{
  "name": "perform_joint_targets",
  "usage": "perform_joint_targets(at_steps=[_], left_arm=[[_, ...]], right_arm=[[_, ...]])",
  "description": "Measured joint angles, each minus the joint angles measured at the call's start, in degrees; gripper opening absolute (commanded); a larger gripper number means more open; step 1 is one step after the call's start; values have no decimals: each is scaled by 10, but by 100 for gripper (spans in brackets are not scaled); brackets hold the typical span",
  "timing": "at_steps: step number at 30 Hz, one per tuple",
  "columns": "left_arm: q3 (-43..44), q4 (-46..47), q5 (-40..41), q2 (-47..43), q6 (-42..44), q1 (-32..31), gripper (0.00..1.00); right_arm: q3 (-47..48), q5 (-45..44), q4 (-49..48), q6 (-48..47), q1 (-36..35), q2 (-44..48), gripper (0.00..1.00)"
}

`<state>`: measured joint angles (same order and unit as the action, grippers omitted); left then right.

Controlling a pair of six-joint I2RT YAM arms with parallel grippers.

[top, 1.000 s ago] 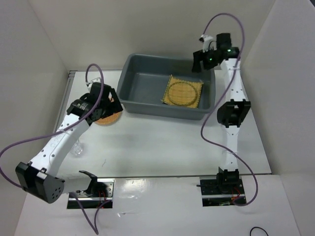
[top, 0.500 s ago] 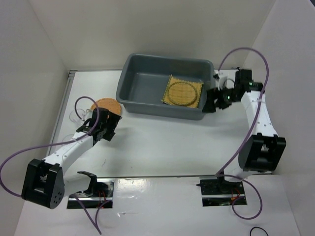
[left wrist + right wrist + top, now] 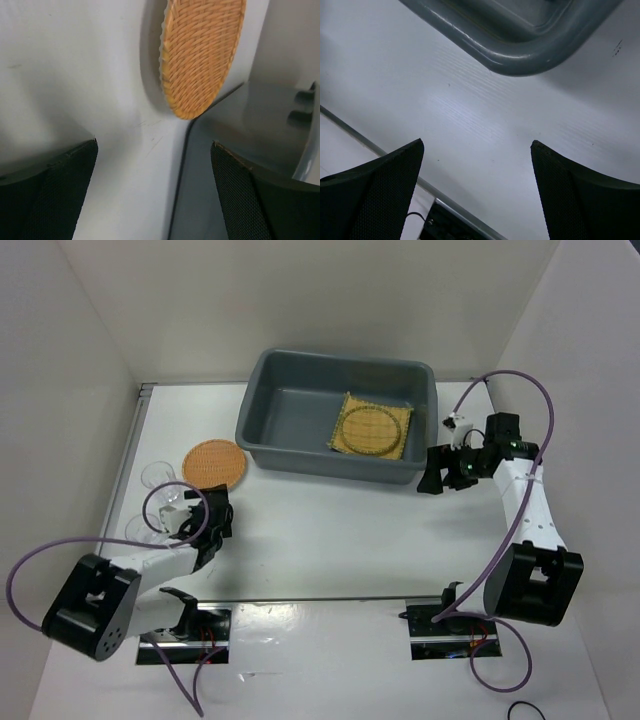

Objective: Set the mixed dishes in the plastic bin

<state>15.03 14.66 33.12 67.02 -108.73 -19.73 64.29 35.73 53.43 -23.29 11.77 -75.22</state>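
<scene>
plastic bin (image 3: 330, 462): far centre, long axis left-right
bamboo mat (image 3: 372, 426): flat in bin's right half
orange disc (image 3: 215, 464): on table, left of bin
left gripper (image 3: 155, 165): wide open, empty
right gripper (image 3: 477, 165): wide open, empty

We see a white glossy counter (image 3: 330, 540) filling the middle of the top view, walled in white on three sides. Grey-blue plastic bin (image 3: 262, 390) sits flat on it at upper centre. Orange-brown disc (image 3: 214, 465) lies flat on the counter, left of the bin's lower left corner, right up against it. Clear glass cups (image 3: 157, 477) stand at far left, below and left of the disc; we can't count them surely. In the right wrist view one rounded bin corner rests on bare counter, with faint scuffs nearby.
</scene>
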Motion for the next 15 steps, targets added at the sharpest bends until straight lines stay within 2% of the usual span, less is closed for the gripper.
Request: perform_joint_targets(at_steps=[8, 15], left_arm=[[25, 215, 31, 177, -55, -5, 100], [52, 301, 37, 258, -67, -6, 99]], right_arm=[[14, 14, 12, -17, 41, -8, 91], [33, 20, 38, -32, 69, -9, 91]])
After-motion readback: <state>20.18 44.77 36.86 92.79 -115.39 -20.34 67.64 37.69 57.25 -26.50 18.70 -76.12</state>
